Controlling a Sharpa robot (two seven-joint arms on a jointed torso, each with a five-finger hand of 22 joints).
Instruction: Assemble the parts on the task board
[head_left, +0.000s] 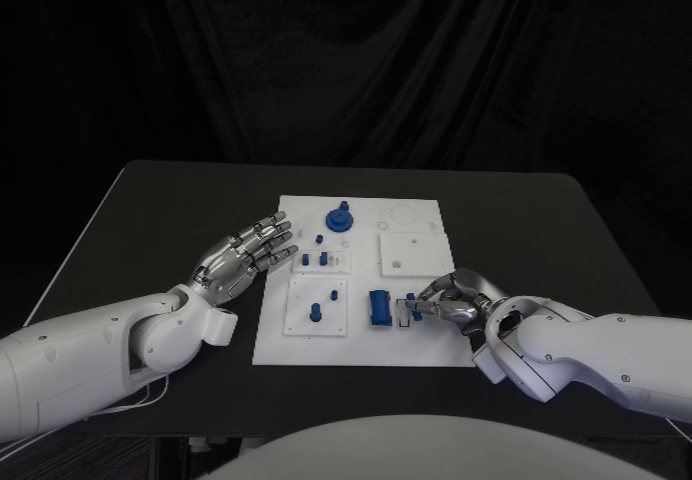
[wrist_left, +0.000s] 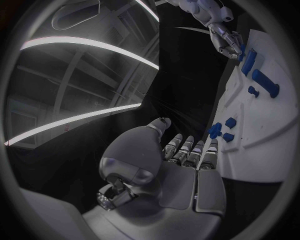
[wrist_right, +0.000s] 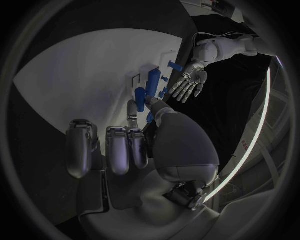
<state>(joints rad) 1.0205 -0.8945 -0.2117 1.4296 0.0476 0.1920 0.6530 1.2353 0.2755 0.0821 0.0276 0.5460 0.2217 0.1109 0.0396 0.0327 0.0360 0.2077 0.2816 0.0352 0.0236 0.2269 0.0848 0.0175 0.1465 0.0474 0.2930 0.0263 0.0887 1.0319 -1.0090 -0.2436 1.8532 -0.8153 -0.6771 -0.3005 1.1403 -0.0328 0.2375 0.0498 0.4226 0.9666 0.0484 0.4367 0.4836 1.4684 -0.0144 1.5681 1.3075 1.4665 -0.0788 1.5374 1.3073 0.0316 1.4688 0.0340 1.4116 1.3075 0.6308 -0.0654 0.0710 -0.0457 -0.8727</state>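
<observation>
The table (head_left: 159, 215) is black and matte, roughly square, with its far edge narrower than its near edge from the head camera. Behind it hangs a black curtain (head_left: 346, 70) in soft vertical folds, filling the background. A thin white cable (head_left: 137, 400) lies on the table near its front left corner. In the left wrist view, long bright ceiling light strips (wrist_left: 87, 47) curve across a dark ceiling, and a similar pale strip (wrist_right: 265, 107) arcs along one side of the right wrist view.
</observation>
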